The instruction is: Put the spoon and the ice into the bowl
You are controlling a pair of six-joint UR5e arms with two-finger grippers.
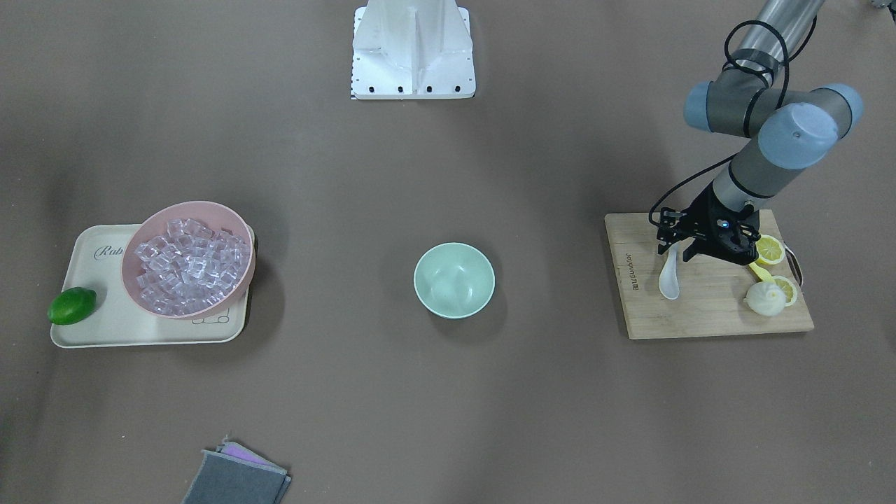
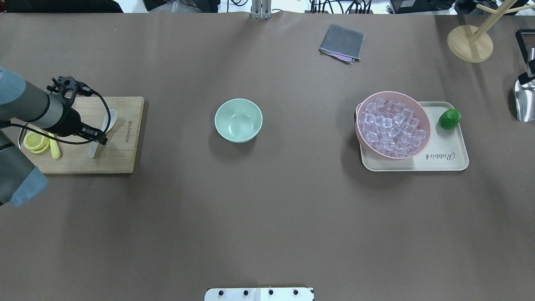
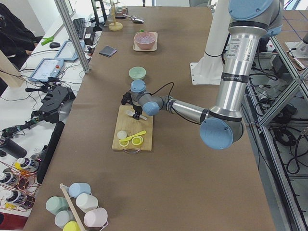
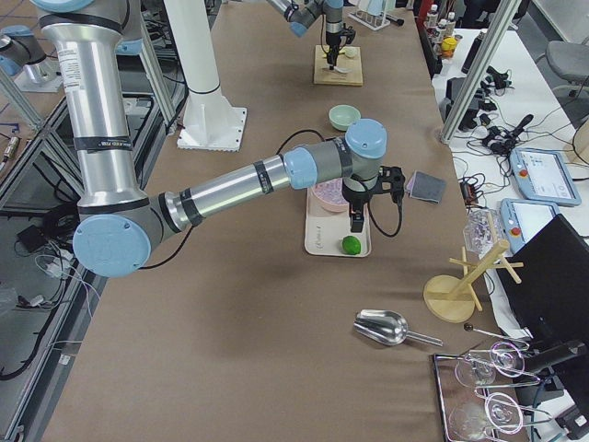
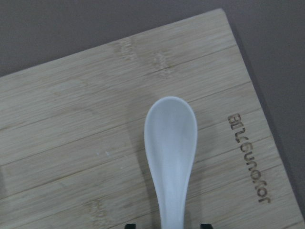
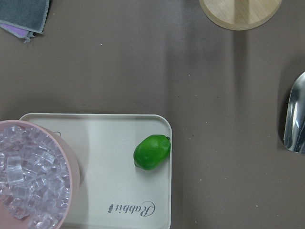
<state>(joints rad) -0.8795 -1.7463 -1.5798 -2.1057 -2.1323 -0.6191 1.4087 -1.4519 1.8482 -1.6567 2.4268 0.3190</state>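
The white spoon (image 1: 670, 276) lies on the wooden cutting board (image 1: 707, 315), scoop pointing away from the robot. My left gripper (image 1: 674, 253) is low over its handle. In the left wrist view its open fingertips stand either side of the handle, and the spoon (image 5: 170, 143) still rests on the board. The empty mint-green bowl (image 2: 238, 120) sits mid-table. Clear ice cubes (image 2: 391, 127) fill the pink bowl (image 2: 391, 93) on the cream tray. My right gripper (image 4: 355, 221) hangs above the tray near the lime. I cannot tell whether it is open or shut.
Lemon slices (image 1: 768, 250), a peeled lemon piece (image 1: 765, 299) and a yellow utensil (image 2: 54, 148) share the board. A lime (image 2: 449, 118) lies on the tray (image 2: 443, 163). A grey cloth (image 2: 342, 42), a wooden stand base (image 2: 470, 43) and a metal scoop (image 6: 295, 119) lie beyond.
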